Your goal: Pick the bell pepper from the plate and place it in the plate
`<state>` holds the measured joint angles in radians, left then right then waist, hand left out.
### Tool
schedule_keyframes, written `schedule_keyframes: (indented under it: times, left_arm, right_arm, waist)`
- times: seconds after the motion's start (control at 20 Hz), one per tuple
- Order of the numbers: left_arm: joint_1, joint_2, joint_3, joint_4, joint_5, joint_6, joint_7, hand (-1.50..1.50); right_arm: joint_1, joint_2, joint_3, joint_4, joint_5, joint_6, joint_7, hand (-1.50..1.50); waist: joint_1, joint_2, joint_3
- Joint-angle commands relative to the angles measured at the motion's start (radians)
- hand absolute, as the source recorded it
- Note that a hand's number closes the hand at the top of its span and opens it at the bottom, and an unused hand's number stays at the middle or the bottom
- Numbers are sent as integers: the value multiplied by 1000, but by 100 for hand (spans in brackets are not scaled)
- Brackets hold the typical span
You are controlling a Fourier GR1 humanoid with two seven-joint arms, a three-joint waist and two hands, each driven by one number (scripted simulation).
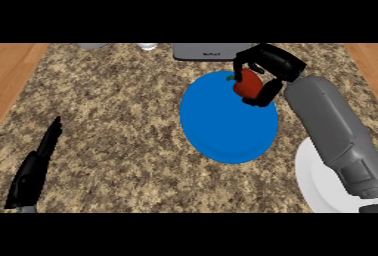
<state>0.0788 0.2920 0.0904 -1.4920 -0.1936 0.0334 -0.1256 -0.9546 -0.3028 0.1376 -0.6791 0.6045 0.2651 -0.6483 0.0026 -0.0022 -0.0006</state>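
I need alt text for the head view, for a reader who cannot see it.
The robot's right hand is curled round a red bell pepper at the far right edge of a blue plate. A white plate lies at the lower right; the left hand rests open at the lower left.

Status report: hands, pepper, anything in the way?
Right hand shut on bell pepper, at blue plate's far right rim. Left hand open, resting lower left. White plate lower right, partly hidden by right forearm.
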Motion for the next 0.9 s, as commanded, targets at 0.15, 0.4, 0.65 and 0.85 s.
schedule_keyframes:
  times: [0.15,0.4,0.65,0.85]
  left_arm:
    - [-32,4,13,48,3,-33,-16,0]
    - [37,13,44,3,20,-40,-47,0]
    - [-83,-16,27,46,-25,-13,27,0]
    - [-4,23,58,-13,25,-70,19,0]
  right_arm:
    - [14,108,65,49,86,-21,34,150]
    - [34,181,-21,74,14,-1,249,-150]
    - [54,196,-52,105,13,-36,180,-150]
    - [46,236,-168,91,-115,-35,186,-150]
  waist:
    - [10,6,0]
    - [9,3,0]
    - [4,5,1]
    - [10,5,1]
